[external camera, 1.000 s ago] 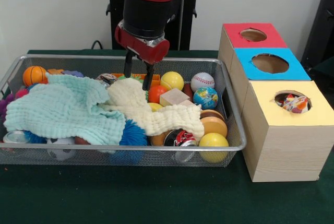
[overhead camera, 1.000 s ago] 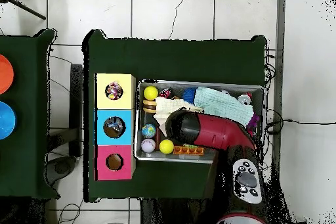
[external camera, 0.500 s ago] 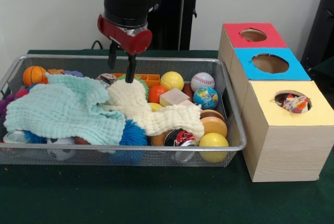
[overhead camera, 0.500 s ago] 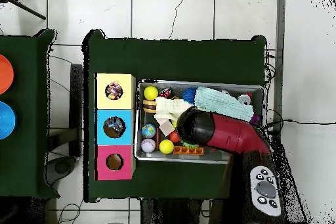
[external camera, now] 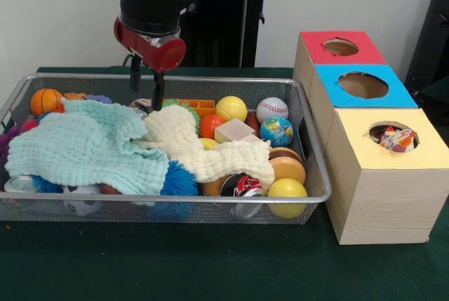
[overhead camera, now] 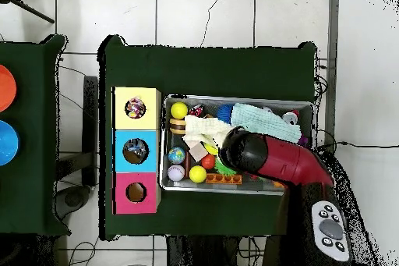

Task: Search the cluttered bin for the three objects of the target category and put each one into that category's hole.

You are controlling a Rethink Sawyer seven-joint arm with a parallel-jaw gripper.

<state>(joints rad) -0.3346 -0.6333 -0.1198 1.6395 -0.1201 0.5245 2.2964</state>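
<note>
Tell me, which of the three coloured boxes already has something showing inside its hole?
The yellow-topped box: a colourful object shows in its hole, while the red box and blue box holes look dark.

tabletop [external camera: 175,266]: dark green cloth
on it: wire-mesh bin [external camera: 42,210], beside it wooden box [external camera: 382,196] with three holes

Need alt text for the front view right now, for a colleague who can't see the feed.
The red arm's open, empty hand hangs over the far side of a wire bin cluttered with balls and two cloths. Beside the bin stand three boxes with holes, red, blue and yellow.
</note>
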